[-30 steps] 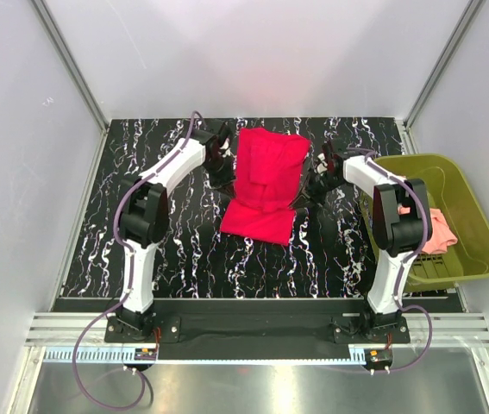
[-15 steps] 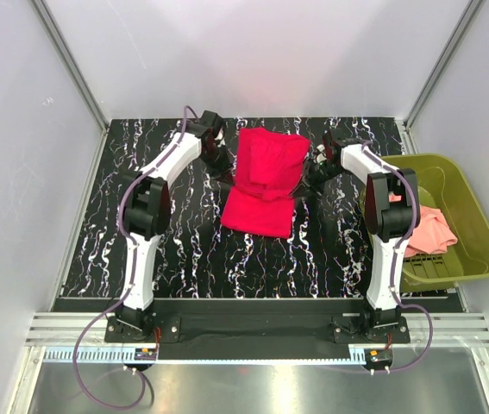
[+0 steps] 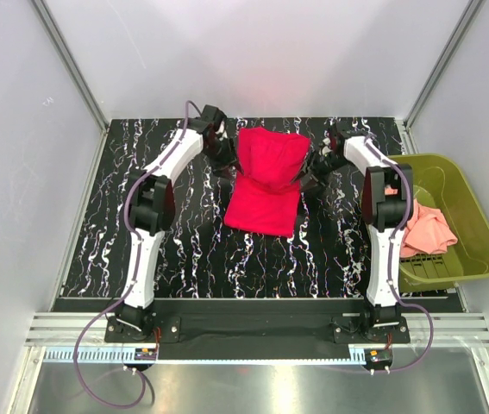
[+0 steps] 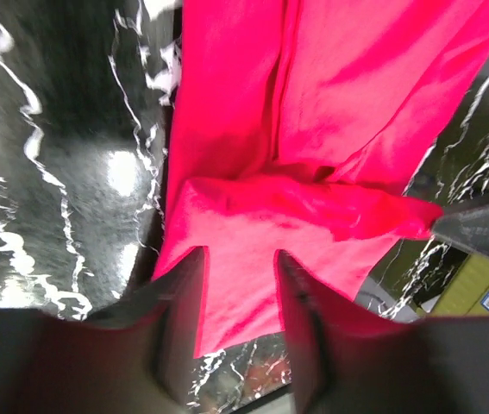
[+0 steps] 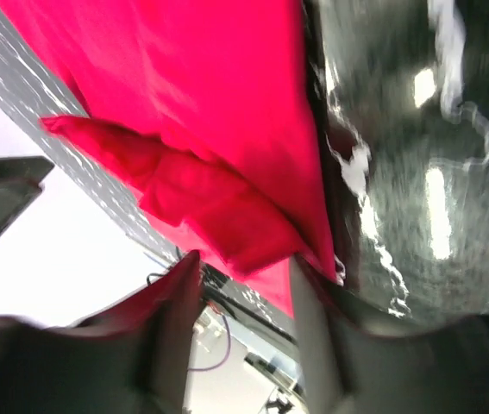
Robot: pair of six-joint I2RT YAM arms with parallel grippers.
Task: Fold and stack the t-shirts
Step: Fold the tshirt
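The crimson red t-shirt [image 3: 266,183] lies folded in a rough rectangle on the middle of the black marbled table [image 3: 184,250]. My left gripper [image 3: 224,160] stands open at the shirt's left edge near the far end. In the left wrist view its fingers [image 4: 178,304] are spread apart over red cloth [image 4: 253,216]. My right gripper [image 3: 312,172] stands open at the right edge; its fingers [image 5: 315,321] are apart with the red fold [image 5: 201,190] just beyond them. The salmon-pink t-shirt [image 3: 427,227] lies crumpled in the basket.
The olive-green plastic basket [image 3: 468,207] sits at the table's right edge, beside the right arm. White walls and metal frame rails close in the back and sides. A black bar runs along the near edge by the arm bases.
Both grippers went from shut to open, letting go of the red shirt's edges. Both arms reached further toward the far end, and the shirt's folded part is still raised and bunched.
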